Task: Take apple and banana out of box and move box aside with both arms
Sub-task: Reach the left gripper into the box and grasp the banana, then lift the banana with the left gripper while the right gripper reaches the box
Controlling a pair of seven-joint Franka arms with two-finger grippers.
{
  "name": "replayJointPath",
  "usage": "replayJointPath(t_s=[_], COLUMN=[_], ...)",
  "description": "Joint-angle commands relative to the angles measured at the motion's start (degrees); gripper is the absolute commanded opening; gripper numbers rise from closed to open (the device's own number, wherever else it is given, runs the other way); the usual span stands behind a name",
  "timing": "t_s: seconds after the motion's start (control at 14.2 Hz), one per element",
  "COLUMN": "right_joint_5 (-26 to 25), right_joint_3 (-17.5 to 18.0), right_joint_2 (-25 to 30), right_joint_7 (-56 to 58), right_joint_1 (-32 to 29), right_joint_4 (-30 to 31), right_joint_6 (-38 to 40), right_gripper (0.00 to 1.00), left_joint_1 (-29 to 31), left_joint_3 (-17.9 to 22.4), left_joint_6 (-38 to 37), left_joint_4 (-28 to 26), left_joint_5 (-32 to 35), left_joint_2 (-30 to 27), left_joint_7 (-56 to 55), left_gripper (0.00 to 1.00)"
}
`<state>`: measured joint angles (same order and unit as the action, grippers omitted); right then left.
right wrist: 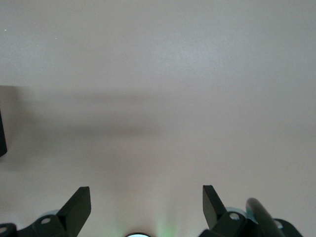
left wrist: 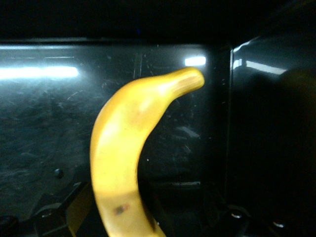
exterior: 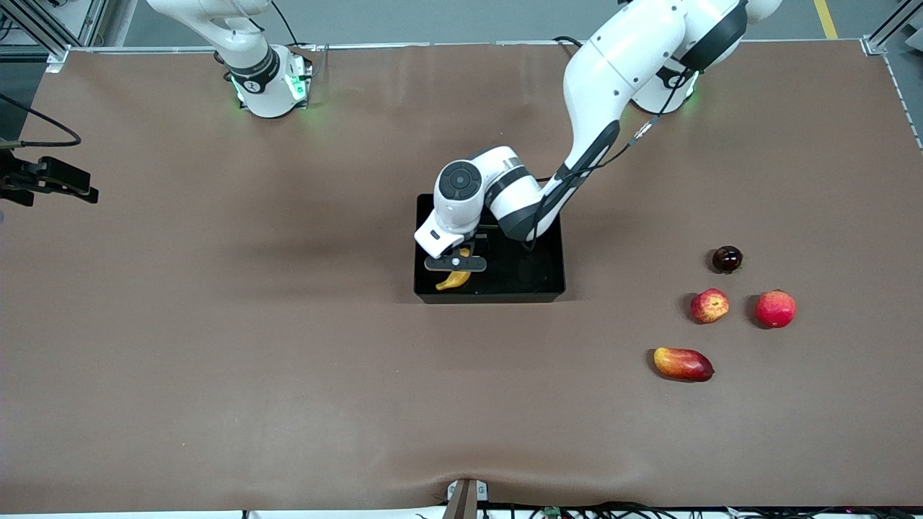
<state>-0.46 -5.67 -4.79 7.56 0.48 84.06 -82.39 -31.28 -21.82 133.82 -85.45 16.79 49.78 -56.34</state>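
The mango (exterior: 683, 363) lies nearest the camera, with the apple (exterior: 709, 305) just above it on the table, already out of the box (exterior: 537, 277). The banana (left wrist: 131, 148) is still inside, under the left gripper (exterior: 456, 264), whose fingers are spread around it. The right gripper (right wrist: 145, 207) is held waiting, open, over bare table. The box is not yet moved.

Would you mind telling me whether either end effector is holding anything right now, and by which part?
Nothing is held. The left end effector is open, down in the box around the banana; the right end effector waits open over bare table.
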Motion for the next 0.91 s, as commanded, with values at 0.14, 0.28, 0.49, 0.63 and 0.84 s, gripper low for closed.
replayJointPath(t_s=[0.14, 0.28, 0.49, 0.63, 0.84], right_joint_5=[-1.3, -1.4, -1.3, -1.3, -0.5], right_joint_3=[0.0, 0.0, 0.0, 0.0, 0.0], right_joint_2=[-0.4, -0.7, -0.8, -0.8, -0.5], right_joint_7=[0.1, -0.1, 0.0, -0.5, -12.1], right_joint_1=[0.7, 1.8, 5.8, 8.2, 13.9], right_joint_4=[0.2, 1.1, 2.3, 2.9, 6.2], right_joint_6=[0.4, 0.7, 2.8, 3.5, 2.9], right_gripper=[1.0, 1.0, 1.0, 1.0, 1.0], left_joint_1=[-0.3, -0.5, 0.2, 0.6, 2.3], left_joint_3=[0.7, 0.7, 0.6, 0.5, 0.3], left_joint_6=[0.6, 0.0, -5.6, -10.3, -15.9], left_joint_4=[1.3, 1.3, 1.6, 1.7, 1.5], left_joint_5=[1.4, 1.4, 1.6, 0.7, 0.4], left_joint_2=[1.5, 0.7, -2.4, -6.3, -12.1], left_joint_7=[-1.2, -1.3, -1.0, -1.0, -1.0], left_gripper=[0.12, 0.0, 0.0, 0.0, 0.0])
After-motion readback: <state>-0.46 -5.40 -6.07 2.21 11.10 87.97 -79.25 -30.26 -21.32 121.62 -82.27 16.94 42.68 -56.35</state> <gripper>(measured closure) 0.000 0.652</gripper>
